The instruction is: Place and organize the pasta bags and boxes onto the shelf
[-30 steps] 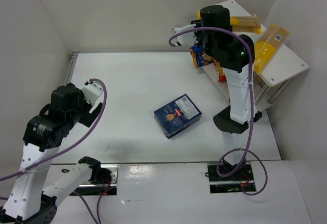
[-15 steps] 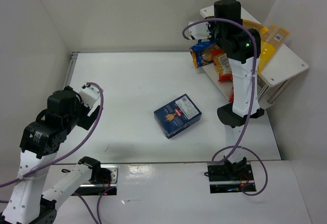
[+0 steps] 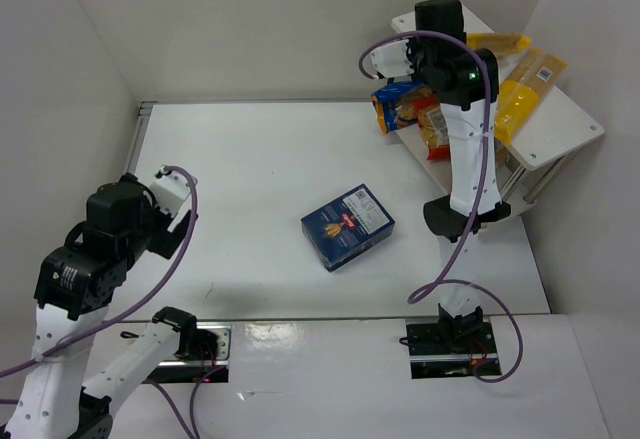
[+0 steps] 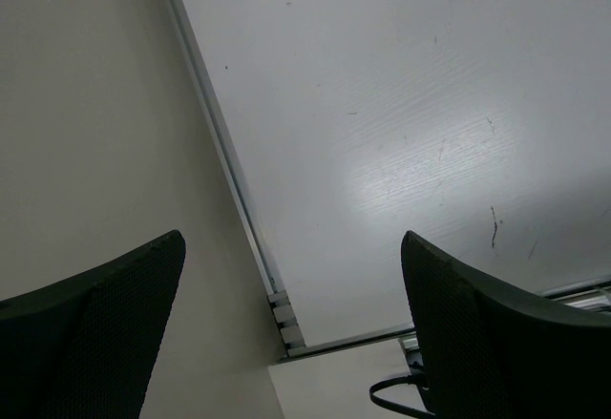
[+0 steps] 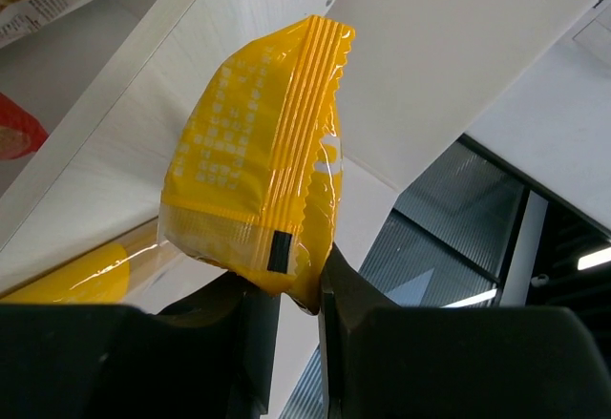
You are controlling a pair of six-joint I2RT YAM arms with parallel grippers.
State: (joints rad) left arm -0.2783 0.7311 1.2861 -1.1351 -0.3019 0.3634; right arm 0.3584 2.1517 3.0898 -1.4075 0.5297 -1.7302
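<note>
**Right gripper [image 5: 296, 295] pinches yellow pasta bag [image 5: 253, 180] over the shelf [image 5: 143, 114]**

Its jaws are clamped on the bag's crimped end seal, just above the shelf's top board. The bag looks light, crinkly and slippery, so the seal seems the surest hold. The left gripper [image 4: 293, 247] gapes wide and holds nothing.

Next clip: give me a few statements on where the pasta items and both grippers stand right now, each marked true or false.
1. The dark blue pasta box sits on the shelf. False: it lies on the table, apart from the shelf.
2. The right gripper has its jaws shut on a yellow bag. True.
3. The left gripper holds a bag. False: its jaws are open with nothing between them, above the table's left edge.
4. Long yellow spaghetti bags lie on the shelf's top tier. True.
</note>
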